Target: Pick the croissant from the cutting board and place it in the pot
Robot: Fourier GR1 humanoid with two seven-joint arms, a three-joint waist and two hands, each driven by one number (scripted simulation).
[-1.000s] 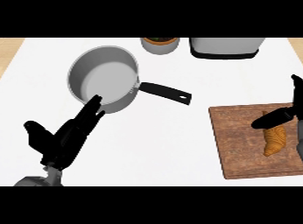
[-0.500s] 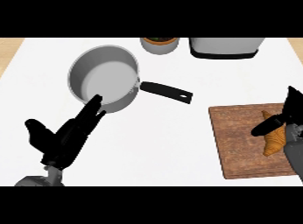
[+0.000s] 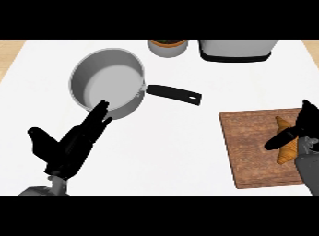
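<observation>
Now lowered onto the cutting board at the table's right edge, right hand open over croissant, lift pending; left hand spread beside pot.

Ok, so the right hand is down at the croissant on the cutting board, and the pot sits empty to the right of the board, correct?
Not quite. In the head view the pot sits to the left of the cutting board, further back on the counter, and it is empty. The rest holds: the right hand is at the croissant on the board.
</observation>
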